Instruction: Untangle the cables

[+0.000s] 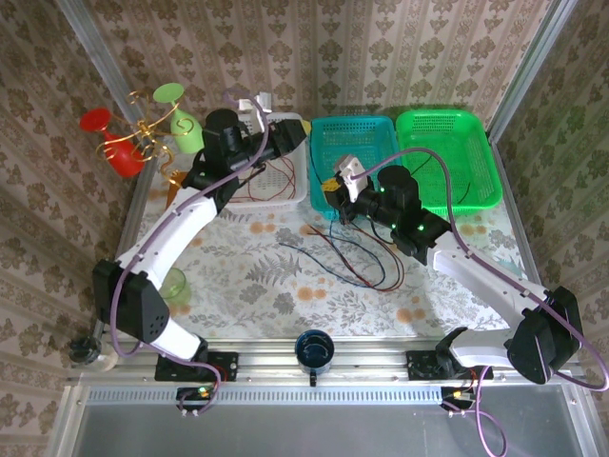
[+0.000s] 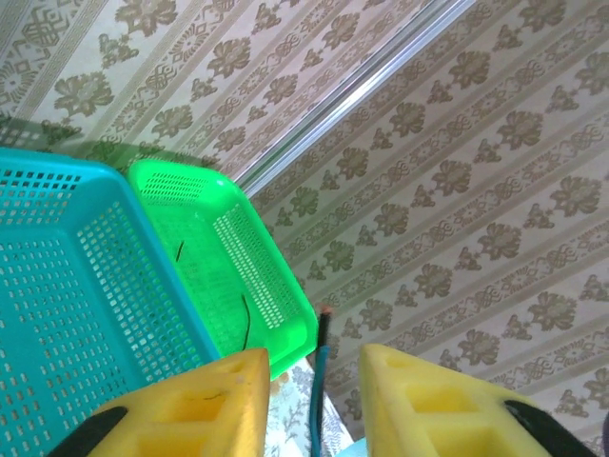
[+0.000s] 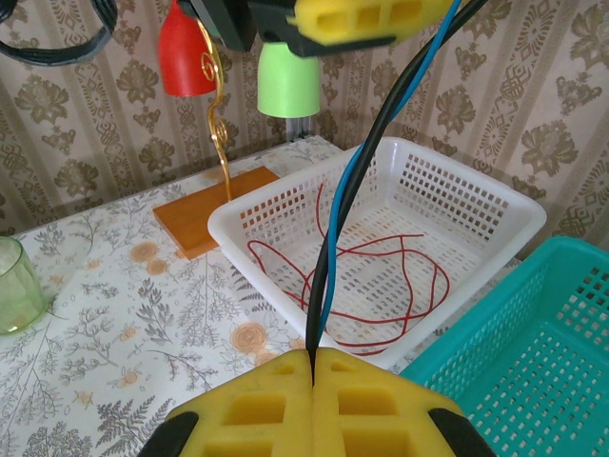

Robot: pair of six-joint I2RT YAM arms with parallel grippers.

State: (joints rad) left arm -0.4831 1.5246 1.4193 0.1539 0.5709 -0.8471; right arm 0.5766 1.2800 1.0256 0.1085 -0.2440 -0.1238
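Up top, cables (image 3: pixel 335 228) run out of view; R gripper (image 3: pixel 313 360) jaws clamp them.

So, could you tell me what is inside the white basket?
A red cable lies looped on the white basket's floor. The left arm covers the basket's far side in the top view, and its near wall screens some floor in the right wrist view.

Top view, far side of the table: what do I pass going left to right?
Red cup → green cup → white basket → teal basket → green basket.
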